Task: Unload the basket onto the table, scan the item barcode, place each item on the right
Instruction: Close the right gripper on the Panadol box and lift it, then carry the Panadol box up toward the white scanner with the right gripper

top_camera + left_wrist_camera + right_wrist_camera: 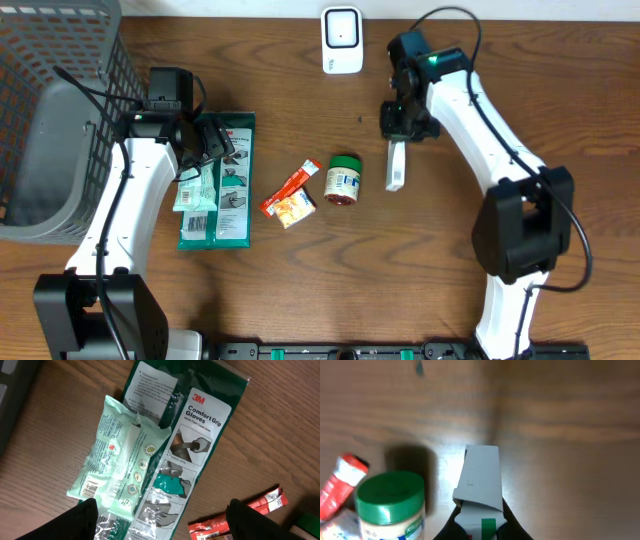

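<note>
Right gripper [480, 521] pinching box [480, 475] by one end, above tabletop, right of the jar. Looks light and stiff, could pivot. Left gripper [165, 520] spread wide.

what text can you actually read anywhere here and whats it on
"3M": on the glove packet, top of its white panel
"Comfort Grip Gloves": same panel, just under the logo
Too small to read: print on the pale green pack
Blurred: label on the jar
Unreadable: faint marks on the white box, print on the red sachet
</note>
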`<state>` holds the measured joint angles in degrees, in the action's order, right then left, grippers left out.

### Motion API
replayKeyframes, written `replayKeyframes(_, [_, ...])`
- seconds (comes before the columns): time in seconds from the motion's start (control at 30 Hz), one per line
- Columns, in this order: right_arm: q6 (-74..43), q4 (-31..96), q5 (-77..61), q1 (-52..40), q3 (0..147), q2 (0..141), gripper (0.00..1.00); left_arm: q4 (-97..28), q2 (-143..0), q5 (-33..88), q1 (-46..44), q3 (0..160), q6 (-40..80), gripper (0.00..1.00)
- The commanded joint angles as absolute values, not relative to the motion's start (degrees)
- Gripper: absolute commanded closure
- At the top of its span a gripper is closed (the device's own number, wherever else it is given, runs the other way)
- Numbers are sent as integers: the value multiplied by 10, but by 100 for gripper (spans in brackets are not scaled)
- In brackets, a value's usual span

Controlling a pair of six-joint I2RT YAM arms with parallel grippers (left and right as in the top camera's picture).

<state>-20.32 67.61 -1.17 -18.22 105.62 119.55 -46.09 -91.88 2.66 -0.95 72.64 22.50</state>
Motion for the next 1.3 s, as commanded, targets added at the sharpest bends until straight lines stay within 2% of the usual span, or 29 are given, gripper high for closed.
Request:
replayKeyframes(0.0, [-199, 651, 69, -182, 1077, 1121, 94, -462, -912, 22, -8, 735, 226, 17])
replayKeyframes(0.33, [-260, 628, 287, -237, 1072, 996, 96, -462, -912, 22, -8, 735, 226, 17])
replayKeyframes(0.37, [-271, 628, 307, -245, 1069, 990, 99, -462, -912, 22, -8, 735, 226, 17])
replayKeyframes(0.53, [-360, 622, 452, -288, 1041, 981, 99, -462, -912, 22, -8, 735, 226, 17])
replayKeyframes(0.63, [-390, 562, 547, -305, 994, 981, 99, -462, -912, 22, -8, 735, 226, 17])
replayKeyframes(0.7, [-389, 462, 598, -302, 948, 985, 99, -462, -912, 22, -8, 735, 226, 17])
replayKeyframes(0.77, [-386, 377, 597, -291, 912, 991, 99, -462, -912, 22, -8, 735, 226, 17])
replayKeyframes(0.87, [-311, 283, 546, -267, 868, 1005, 99, -462, -912, 22, -8, 735, 226, 17])
replayKeyframes(0.93, [-266, 261, 494, -253, 851, 1013, 95, -462, -912, 22, -8, 735, 226, 17])
replayKeyframes(0.97, [-252, 259, 460, -244, 845, 1017, 98, -462, -912, 22, -8, 735, 226, 17])
replayKeyframes(1.07, [-230, 253, 397, -225, 839, 1028, 99, -462, -912, 22, -8, 735, 226, 17])
replayKeyframes(1.2, [-180, 213, 393, -217, 837, 1045, 99, -462, -912, 22, -8, 735, 226, 17])
replayKeyframes(1.27, [-164, 189, 401, -217, 835, 1053, 96, -462, -912, 22, -8, 735, 226, 17])
